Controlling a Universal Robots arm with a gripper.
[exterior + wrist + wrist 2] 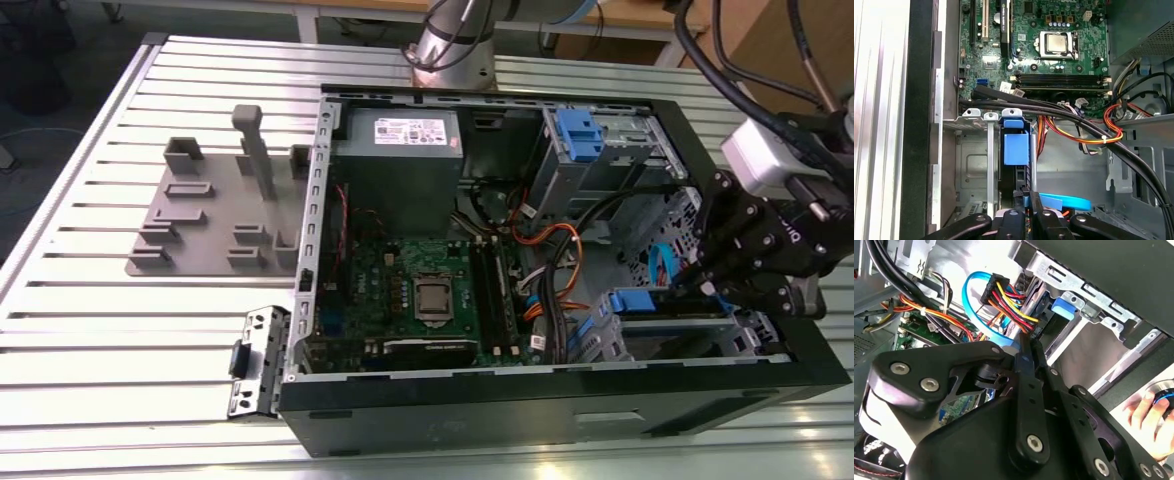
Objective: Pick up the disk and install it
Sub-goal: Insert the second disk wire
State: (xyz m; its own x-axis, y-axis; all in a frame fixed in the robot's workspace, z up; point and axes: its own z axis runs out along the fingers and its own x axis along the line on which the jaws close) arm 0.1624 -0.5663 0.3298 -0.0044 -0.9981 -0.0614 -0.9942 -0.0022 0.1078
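In the drive cage at the near corner of the open computer case, toward the exterior view's right, I log the disk: standing on edge in the slot, its blue rail tab uppermost in the first wrist view, and seemingly most of the way in, though I cannot see whether it is seated. The gripper sits directly over the disk's edge, fingers drawn close together along that narrow edge; I judge them shut on the disk or pressing it, but actual contact is hidden. Adjacent: a blue data cable and a red-yellow-black power bundle with its connector, just beside the fingertips in the second wrist view. Beyond: orange-and-black wiring crossing the bay, the motherboard with bare processor in its socket, the grey power supply, a grey fixture plate on the slatted table. A person's hand rests on a control outside the case. Risks I note: the cables snagging between fingers and cage; the disk jamming if pushed askew in its rails.
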